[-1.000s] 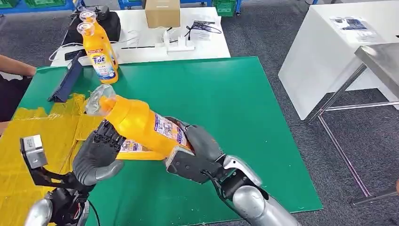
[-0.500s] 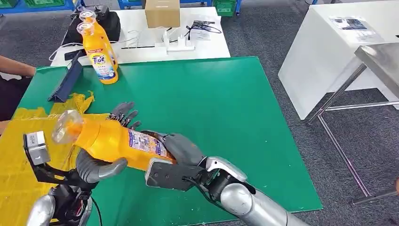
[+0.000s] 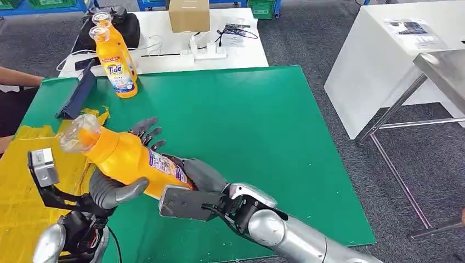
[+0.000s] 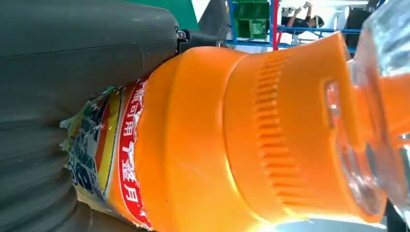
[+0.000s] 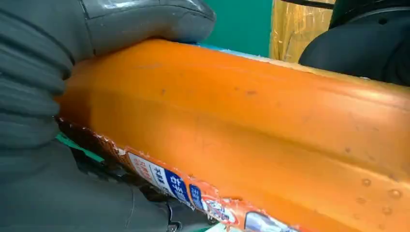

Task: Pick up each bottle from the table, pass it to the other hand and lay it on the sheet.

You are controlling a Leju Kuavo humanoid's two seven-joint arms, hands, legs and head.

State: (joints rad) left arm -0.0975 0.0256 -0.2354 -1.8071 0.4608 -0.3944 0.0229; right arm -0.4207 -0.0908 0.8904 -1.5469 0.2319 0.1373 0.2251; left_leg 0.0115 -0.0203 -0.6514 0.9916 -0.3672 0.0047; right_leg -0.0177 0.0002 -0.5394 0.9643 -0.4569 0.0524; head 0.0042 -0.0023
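Note:
An orange detergent bottle [image 3: 129, 159] with a clear cap lies tilted in the air above the boundary of the green mat [image 3: 247, 126] and the yellow sheet [image 3: 33, 164], cap toward the sheet. My right hand [image 3: 192, 189] grips its base end; its thumb [image 5: 145, 19] presses on the orange body [image 5: 251, 111]. My left hand [image 3: 123, 175] cradles the bottle from below, thumb on the near side, fingers [image 3: 145, 131] spread straight past the far side. Up close, the bottle's shoulder [image 4: 232, 135] lies against the left hand's thumb [image 4: 87, 34]. Two more orange bottles [image 3: 116, 63] stand upright at the mat's back left.
A dark blue stand [image 3: 79, 93] lies by the sheet's far edge. A person's arm [image 3: 16, 82] comes in at the left. Behind the mat a white table [image 3: 164, 52] bears a cardboard box [image 3: 189, 15] and cables. Another white table [image 3: 384, 55] and a metal one [image 3: 444, 66] stand on the right.
The bottle swung down and to the left toward the yellow sheet, carried by my right hand. My left hand's fingers are still spread beneath the bottle.

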